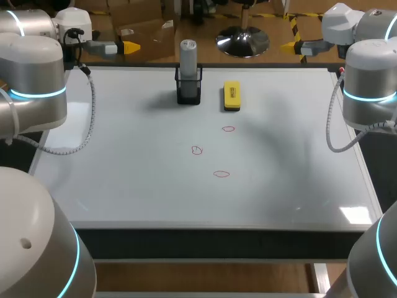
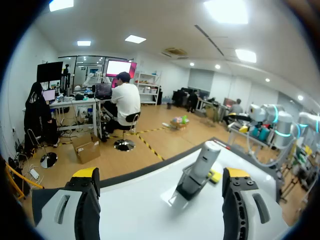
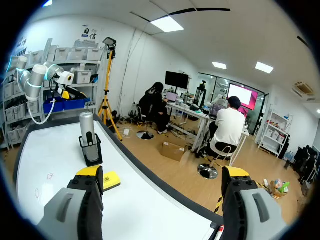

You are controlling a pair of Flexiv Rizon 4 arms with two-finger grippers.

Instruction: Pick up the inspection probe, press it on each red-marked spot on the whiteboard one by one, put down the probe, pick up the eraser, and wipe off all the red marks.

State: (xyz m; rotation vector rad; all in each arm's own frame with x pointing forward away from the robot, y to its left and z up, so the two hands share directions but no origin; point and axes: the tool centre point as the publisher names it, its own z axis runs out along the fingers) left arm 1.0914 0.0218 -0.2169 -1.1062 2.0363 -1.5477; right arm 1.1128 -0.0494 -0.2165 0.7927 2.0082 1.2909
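A grey cylindrical inspection probe (image 1: 188,54) stands upright in a black holder (image 1: 188,89) at the back middle of the whiteboard (image 1: 124,174). Right of it lies a yellow eraser (image 1: 231,96). Three small red marks (image 1: 229,129) (image 1: 196,150) (image 1: 221,174) sit near the board's middle. My left gripper (image 1: 127,46) hovers open at the back left corner; from the left wrist, the probe (image 2: 205,159) and holder (image 2: 186,186) stand ahead between its fingers. My right gripper (image 1: 290,45) is open at the back right; its wrist view shows the probe (image 3: 87,132), eraser (image 3: 110,180) and faint marks (image 3: 49,176) ahead.
The whiteboard covers the tabletop, with its dark frame (image 1: 205,243) along the front edge. My two arm bases (image 1: 37,248) (image 1: 375,261) fill the near corners. Grey cables (image 1: 87,133) (image 1: 338,139) hang from both arms over the board's side edges.
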